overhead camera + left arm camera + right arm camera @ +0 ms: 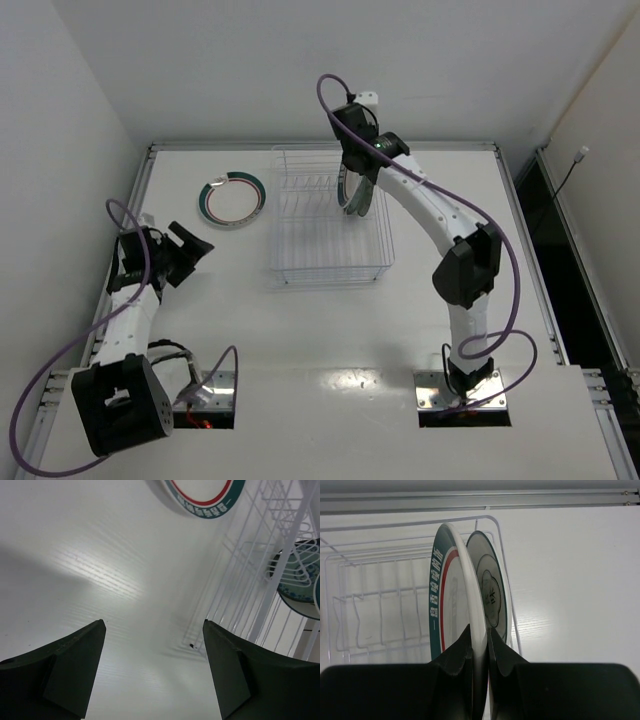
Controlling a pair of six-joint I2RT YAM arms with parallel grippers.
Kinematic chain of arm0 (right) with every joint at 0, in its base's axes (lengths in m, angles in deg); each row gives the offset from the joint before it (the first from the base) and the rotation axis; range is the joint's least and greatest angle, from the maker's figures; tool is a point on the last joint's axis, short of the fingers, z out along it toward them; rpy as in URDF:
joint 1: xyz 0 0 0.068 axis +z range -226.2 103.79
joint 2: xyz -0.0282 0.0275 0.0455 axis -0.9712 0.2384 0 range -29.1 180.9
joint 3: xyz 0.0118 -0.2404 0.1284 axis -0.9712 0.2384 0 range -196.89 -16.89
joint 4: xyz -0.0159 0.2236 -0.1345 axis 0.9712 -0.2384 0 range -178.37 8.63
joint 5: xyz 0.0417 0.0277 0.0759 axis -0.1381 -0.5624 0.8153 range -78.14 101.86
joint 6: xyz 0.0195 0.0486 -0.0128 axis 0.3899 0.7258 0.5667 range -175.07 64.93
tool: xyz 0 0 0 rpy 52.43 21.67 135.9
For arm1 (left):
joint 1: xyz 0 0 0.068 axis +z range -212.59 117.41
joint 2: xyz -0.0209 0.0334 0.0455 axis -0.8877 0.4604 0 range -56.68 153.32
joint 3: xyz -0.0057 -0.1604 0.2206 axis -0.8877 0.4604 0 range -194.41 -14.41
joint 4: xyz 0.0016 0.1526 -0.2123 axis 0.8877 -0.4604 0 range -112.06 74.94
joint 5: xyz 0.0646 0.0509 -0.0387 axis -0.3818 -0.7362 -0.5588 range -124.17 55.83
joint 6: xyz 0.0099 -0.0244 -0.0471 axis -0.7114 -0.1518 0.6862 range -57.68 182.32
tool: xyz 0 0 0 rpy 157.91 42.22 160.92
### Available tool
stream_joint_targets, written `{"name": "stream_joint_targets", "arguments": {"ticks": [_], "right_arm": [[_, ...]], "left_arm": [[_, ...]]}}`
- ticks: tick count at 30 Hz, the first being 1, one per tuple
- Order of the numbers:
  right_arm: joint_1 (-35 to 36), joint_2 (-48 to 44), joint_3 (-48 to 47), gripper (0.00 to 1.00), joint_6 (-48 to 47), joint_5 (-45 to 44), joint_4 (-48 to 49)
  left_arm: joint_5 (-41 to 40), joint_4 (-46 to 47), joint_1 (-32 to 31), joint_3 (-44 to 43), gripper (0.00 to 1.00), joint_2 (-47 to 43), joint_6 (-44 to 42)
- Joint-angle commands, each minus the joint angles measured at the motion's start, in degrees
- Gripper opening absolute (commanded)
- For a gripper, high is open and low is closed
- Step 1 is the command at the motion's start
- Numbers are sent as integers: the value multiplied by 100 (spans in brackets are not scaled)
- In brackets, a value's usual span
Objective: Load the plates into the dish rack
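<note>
1. Dish rack (330, 225): a clear wire basket standing on the white table (330, 350), far of centre.

2. Right gripper (480, 635): closed on the upper edge of a teal-rimmed white plate (457, 590), one finger on each face. The plate stands on edge inside the rack, in the far half and right of centre. Its rim band carries white lettering and a red line. Whether its lower edge rests on the rack floor cannot be told.

3. Smaller teal-green plate (490, 595): upright in the rack, just right of the held plate and beside the rack's right wall. The two plates stand close together; contact between them cannot be confirmed.

4. Second teal-rimmed plate (232, 199): lies flat on the table, just left of the rack's far left corner and apart from it.

5. Left gripper (153, 625): jaws spread wide, with only bare table seen between them. It hangs over the table's left side, near of the flat plate and left of the rack, touching neither.
</note>
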Motion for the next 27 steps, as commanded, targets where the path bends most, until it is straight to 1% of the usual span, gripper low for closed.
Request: {"name": "stream_joint_targets", "arguments": {"ticks": [1, 7, 9, 11, 18, 21, 25, 27], "right_arm": [[14, 49, -143, 0, -189, -310, 348], [-39, 164, -81, 0, -487, -310, 550], [-39, 164, -28, 0, -540, -310, 551], [-92, 164, 138, 0, -593, -118, 786], [-197, 164, 340, 0, -664, -239, 779], [-197, -195, 612, 0, -664, -239, 1042], [-250, -512, 675, 0, -664, 6, 1175], [-250, -513, 675, 0, -664, 7, 1227]], "left_arm": [[167, 217, 159, 130, 76, 95, -337], [519, 428, 213, 332, 76, 148, -337], [519, 480, 265, 332, 76, 210, -337], [572, 533, 265, 393, 76, 210, -337], [625, 533, 265, 394, 76, 271, -337], [625, 585, 265, 394, 76, 333, -337], [625, 586, 265, 447, 76, 394, -285], [625, 586, 265, 447, 76, 394, -284]]}}
